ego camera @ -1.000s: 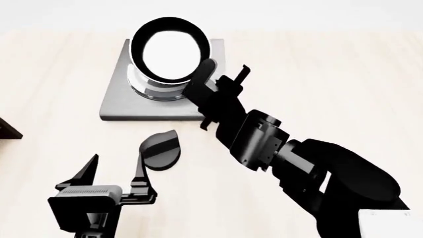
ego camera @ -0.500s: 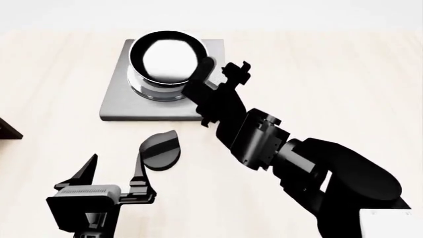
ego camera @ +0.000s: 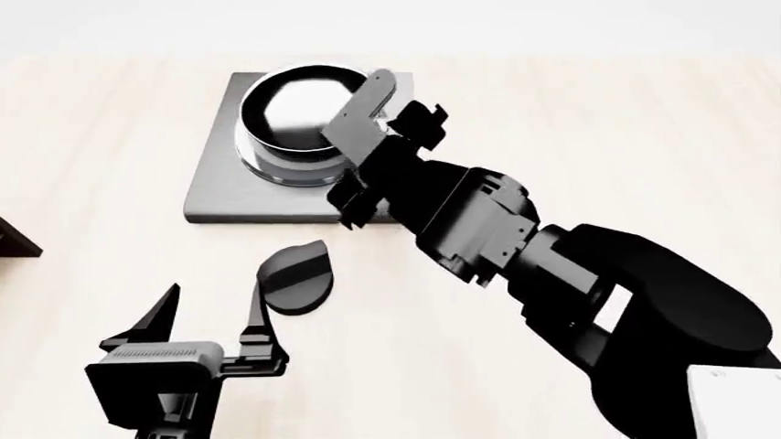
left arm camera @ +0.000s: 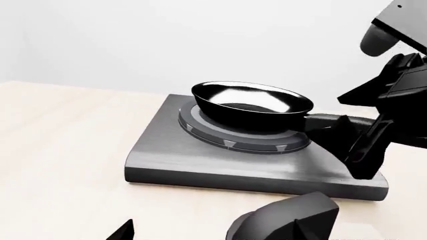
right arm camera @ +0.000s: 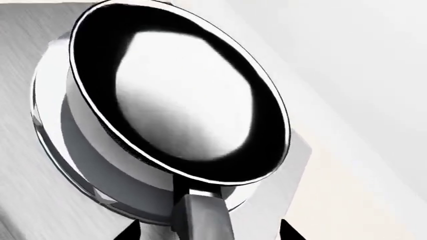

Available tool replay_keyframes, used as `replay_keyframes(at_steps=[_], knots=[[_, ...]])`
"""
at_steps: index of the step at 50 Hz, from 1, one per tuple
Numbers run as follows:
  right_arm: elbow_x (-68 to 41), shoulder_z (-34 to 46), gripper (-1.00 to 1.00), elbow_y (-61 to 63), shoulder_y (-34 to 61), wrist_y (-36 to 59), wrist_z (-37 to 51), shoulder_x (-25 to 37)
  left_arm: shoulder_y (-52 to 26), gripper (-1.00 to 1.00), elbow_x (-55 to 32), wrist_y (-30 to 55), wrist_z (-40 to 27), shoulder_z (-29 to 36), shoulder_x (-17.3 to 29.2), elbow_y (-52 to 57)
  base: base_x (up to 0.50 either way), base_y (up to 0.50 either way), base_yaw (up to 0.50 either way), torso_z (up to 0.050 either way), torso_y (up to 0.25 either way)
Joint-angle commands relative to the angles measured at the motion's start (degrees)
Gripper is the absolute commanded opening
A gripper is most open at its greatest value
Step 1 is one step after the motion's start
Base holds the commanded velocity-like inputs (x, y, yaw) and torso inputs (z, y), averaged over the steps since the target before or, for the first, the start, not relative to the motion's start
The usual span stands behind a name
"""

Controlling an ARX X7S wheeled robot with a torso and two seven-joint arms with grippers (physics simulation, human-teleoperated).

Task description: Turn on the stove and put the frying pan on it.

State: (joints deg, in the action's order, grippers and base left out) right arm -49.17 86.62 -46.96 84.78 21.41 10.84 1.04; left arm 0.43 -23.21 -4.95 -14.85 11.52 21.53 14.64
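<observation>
The frying pan [ego camera: 293, 105] sits flat on the round burner of the grey stove [ego camera: 218, 183]; its glossy inside shows in the right wrist view [right arm camera: 180, 95] and the left wrist view [left arm camera: 250, 102]. The pan's handle [right arm camera: 200, 215] runs between my right gripper's [right arm camera: 208, 232] fingertips, which stand wide apart with a gap on each side: open. In the head view that gripper [ego camera: 380, 146] hovers over the stove's near right corner. The black teardrop knob [ego camera: 296, 277] lies on the table in front of the stove. My left gripper [ego camera: 210, 313] is open just short of the knob [left arm camera: 287, 220].
The light wooden table [ego camera: 610, 137] stretches to the right of the stove. A dark brown corner [ego camera: 13, 240] shows at the left edge. My right forearm [ego camera: 586, 283] crosses the near right part of the table.
The pan, held tilted above the burner a second ago, now rests level on it. My right gripper has opened off the handle and swung left. The left arm has not moved.
</observation>
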Motion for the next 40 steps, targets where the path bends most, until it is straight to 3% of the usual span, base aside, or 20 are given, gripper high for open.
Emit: replay_keyframes(at_steps=[1, 29, 40], knots=[[-5.29, -1.61, 1.00, 7.26, 3.11, 0.76, -0.60, 3.55, -0.04, 1.00, 0.17, 0.15, -0.32, 0.23, 0.10, 0.21, 0.00, 0.00, 0.00, 0.000, 0.000], [-4.23, -6.56, 1.00, 33.38, 2.40, -6.76, 10.76, 21.07, -0.15, 1.00, 0.53, 0.91, -1.23, 0.80, 0.40, 0.72, 0.00, 0.00, 0.00, 0.000, 0.000], [-2.28, -9.44, 1.00, 48.19, -1.46, -13.18, 18.98, 32.48, -0.21, 1.00, 0.39, 0.86, -1.54, 0.50, 0.78, 1.49, 0.00, 0.00, 0.00, 0.000, 0.000]])
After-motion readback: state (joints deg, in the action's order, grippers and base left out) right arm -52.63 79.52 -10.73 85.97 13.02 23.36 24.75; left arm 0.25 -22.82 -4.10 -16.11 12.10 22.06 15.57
